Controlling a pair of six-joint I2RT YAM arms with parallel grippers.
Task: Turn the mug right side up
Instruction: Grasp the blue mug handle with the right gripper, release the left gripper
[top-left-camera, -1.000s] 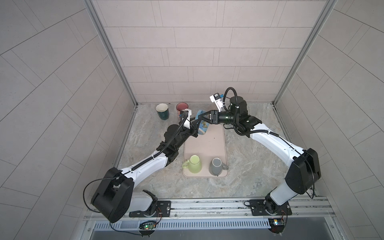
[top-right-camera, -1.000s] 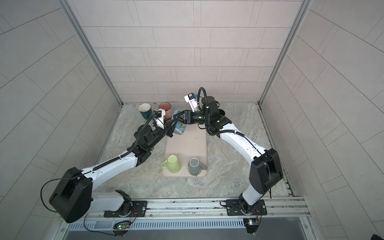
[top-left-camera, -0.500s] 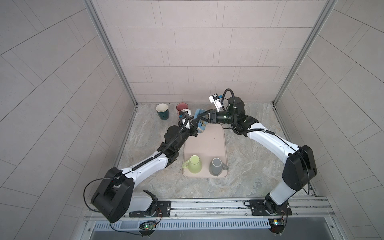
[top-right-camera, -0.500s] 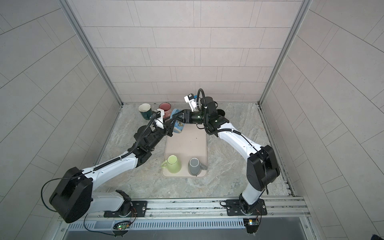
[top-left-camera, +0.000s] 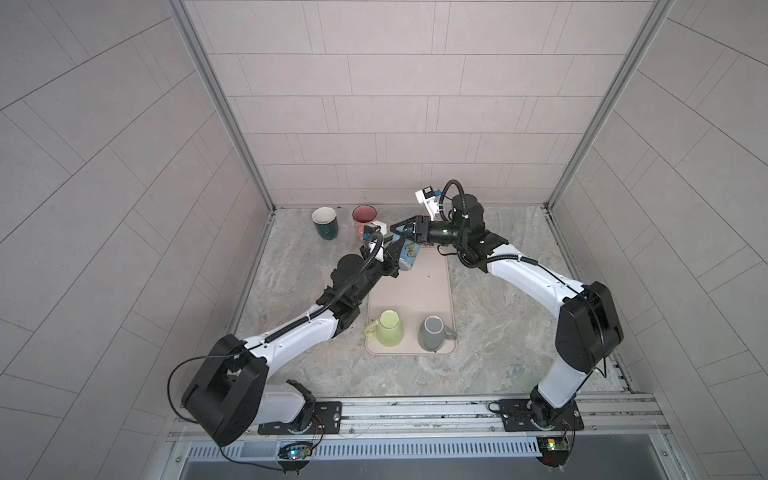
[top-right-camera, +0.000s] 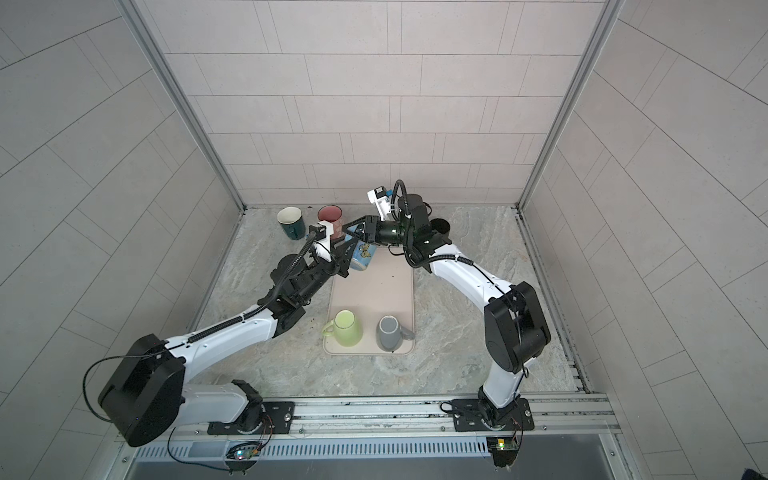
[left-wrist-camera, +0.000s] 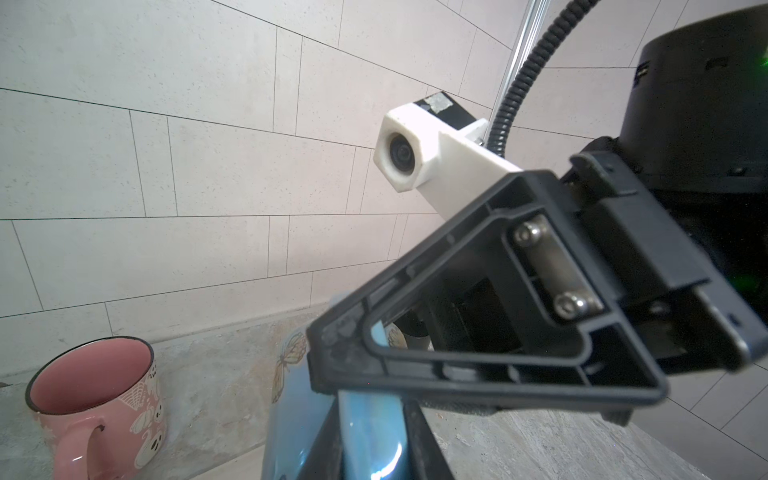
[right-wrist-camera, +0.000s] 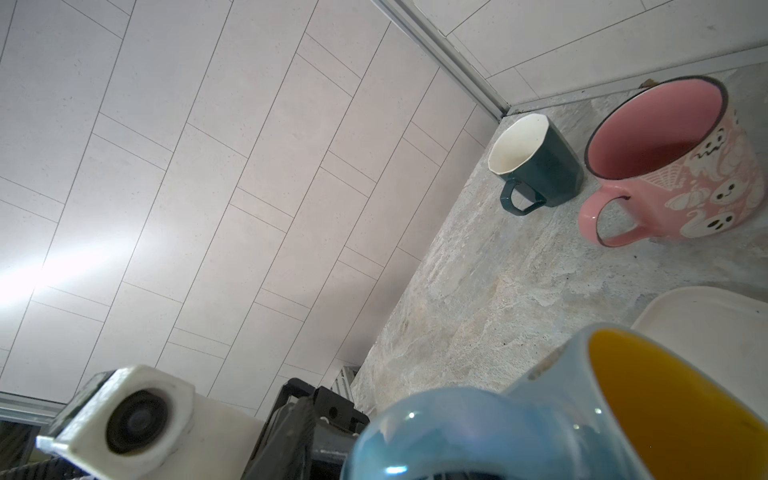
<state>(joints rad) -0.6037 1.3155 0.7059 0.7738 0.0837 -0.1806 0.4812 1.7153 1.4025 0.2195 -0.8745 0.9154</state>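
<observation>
You've got the blue mug (top-left-camera: 409, 256) held tilted over the far left corner of the mat (top-left-camera: 419, 299), left end effector (top-left-camera: 395, 252) pinching it narrowly, right end effector (top-left-camera: 401, 234) clasping its body from the right, yellow inside showing.

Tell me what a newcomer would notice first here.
The left gripper and right gripper both clamp one tilted blue mug above the far end of the mat. On its near end a green mug and a grey mug sit upside down; a pink mug and a dark green mug stand upright by the back wall.
</observation>
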